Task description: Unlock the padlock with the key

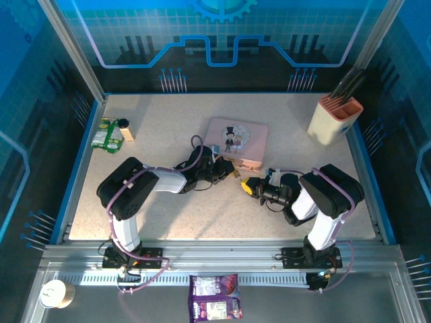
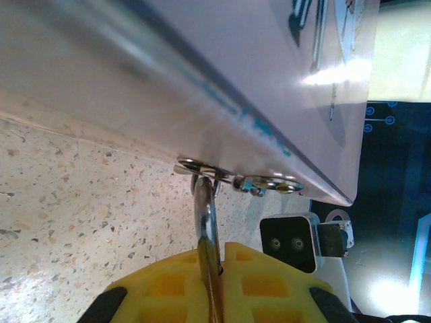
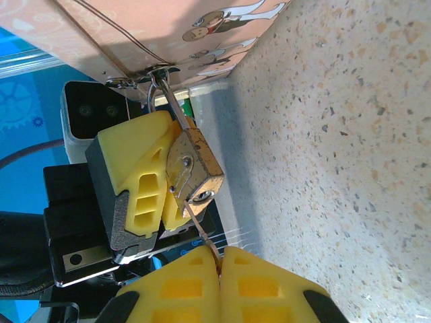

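At the clasp [image 3: 151, 73], left gripper [image 2: 215, 282] clamps padlock [image 3: 195, 168]; right gripper [image 3: 219, 269] pinches key [image 3: 202, 232] aimed at keyhole [image 3: 204, 196].

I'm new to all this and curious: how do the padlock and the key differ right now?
The padlock is a chunky brass block; the key is a thin sliver. The padlock hangs from the pink box's clasp, pinched by the left gripper; the key sticks out of the right gripper, its tip at the padlock's underside. Both are tiny metal things held between yellow fingers.
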Tool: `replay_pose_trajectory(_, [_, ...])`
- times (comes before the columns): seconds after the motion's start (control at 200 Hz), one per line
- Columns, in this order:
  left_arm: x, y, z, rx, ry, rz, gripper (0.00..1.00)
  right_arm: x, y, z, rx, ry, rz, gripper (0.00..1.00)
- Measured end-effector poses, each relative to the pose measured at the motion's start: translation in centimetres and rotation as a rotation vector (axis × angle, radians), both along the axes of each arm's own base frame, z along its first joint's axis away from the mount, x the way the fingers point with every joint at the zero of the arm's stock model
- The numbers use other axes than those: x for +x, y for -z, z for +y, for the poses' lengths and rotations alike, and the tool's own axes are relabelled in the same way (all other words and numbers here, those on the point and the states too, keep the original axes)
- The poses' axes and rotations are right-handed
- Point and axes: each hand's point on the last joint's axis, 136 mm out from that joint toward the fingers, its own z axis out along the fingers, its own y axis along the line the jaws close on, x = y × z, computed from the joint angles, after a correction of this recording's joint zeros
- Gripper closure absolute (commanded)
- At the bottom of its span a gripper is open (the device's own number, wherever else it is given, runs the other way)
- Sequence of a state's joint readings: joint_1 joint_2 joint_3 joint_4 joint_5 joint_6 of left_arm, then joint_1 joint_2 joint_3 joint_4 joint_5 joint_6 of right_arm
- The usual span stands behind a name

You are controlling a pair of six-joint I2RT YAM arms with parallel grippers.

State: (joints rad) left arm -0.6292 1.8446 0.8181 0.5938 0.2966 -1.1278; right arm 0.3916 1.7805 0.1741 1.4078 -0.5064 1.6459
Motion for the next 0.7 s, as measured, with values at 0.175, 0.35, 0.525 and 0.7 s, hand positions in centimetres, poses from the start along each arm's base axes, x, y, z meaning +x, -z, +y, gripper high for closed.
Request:
replay_pose_trajectory(0.175, [0.01, -0.07, -0.01, -0.005, -0.001, -0.005, 1.00, 0.00, -0.01, 0.00, 0.000, 0.000, 0.000, 1.00])
replay_pose_trajectory(0.35, [0.04, -0.13, -0.03, -0.009, -0.003, -0.002, 1.00, -0.01, -0.05, -0.01, 0.001, 0.000, -0.003, 1.00])
replay_pose_trajectory(0.525, [0.07, -0.20, -0.05, -0.013, -0.005, -0.002, 1.00, -0.22, 0.10, -0.09, -0.001, 0.000, 0.002, 1.00])
replay_pose_trajectory(0.7, [0.14, -0.38, -0.10, -0.023, -0.011, 0.001, 1.00, -0.48, 0.35, -0.20, -0.005, 0.000, 0.012, 1.00])
